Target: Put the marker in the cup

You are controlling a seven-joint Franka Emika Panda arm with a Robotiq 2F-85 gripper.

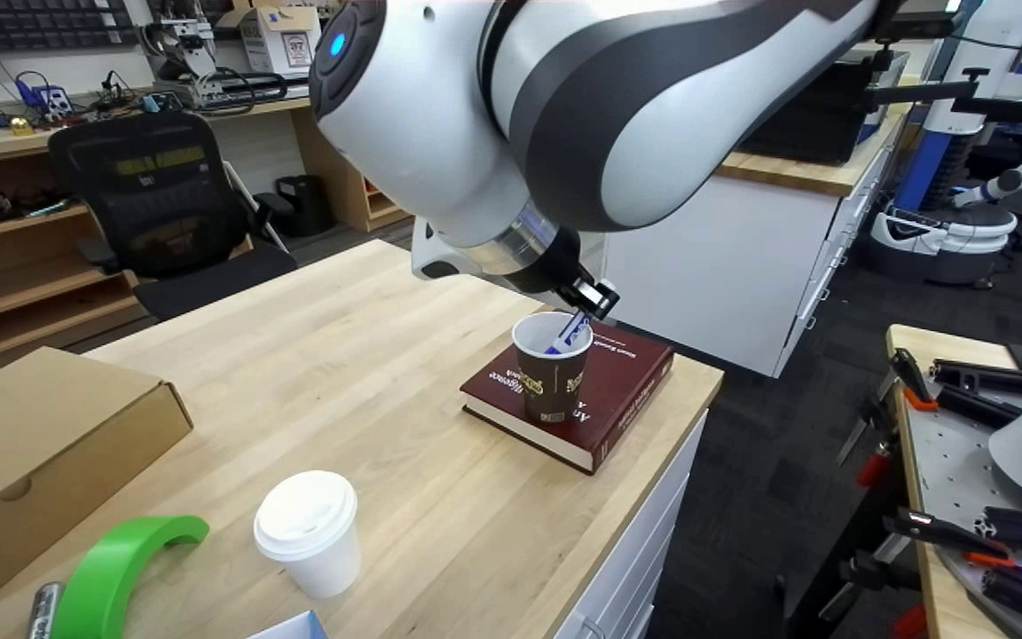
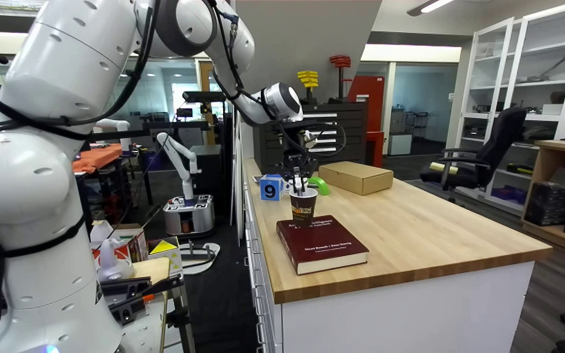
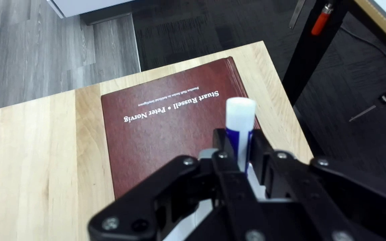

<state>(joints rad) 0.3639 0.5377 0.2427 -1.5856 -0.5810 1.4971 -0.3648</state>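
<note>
The cup [image 1: 554, 386] stands upright on a dark red book, with a pale rim and brown outside. It also shows in an exterior view [image 2: 303, 207]. The marker [image 1: 571, 334], white and blue, is tilted, with its lower part inside the cup's mouth and its upper end at my gripper [image 1: 595, 300]. In the wrist view the marker [image 3: 240, 115] sits between the fingertips of my gripper [image 3: 239, 142], which is shut on it. My gripper is just above the cup's rim in both exterior views. In the wrist view the jaws hide most of the cup.
The red book [image 1: 631, 373] lies near the table's corner. A white lidded paper cup [image 1: 309, 531], a green arch [image 1: 121, 568], a cardboard box [image 1: 50, 453] and a blue number block [image 2: 271, 188] are on the wooden table [image 2: 410, 235].
</note>
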